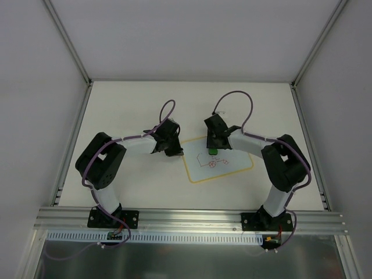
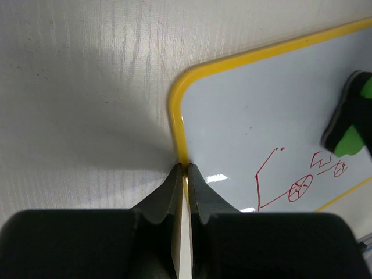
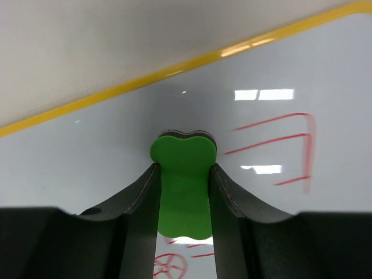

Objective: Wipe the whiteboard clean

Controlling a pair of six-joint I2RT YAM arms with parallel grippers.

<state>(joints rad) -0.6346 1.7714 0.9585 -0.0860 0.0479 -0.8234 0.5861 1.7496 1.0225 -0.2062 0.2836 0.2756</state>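
The whiteboard [image 1: 229, 165] lies flat on the table, yellow-bordered, with a red line drawing [image 1: 214, 161] near its middle. My left gripper [image 2: 183, 167] is shut on the whiteboard's left yellow edge [image 2: 177, 116]. My right gripper [image 3: 184, 165] is shut on a green eraser block [image 3: 183, 186] with a dark felt underside, held on the board [image 3: 104, 151] just beside the red lines [image 3: 279, 139]. The eraser also shows in the top view [image 1: 213, 151] and in the left wrist view [image 2: 351, 119].
The white table [image 1: 133, 110] is ringed by white walls and metal posts. An aluminium rail [image 1: 192, 218] runs along the near edge, with both arm bases on it.
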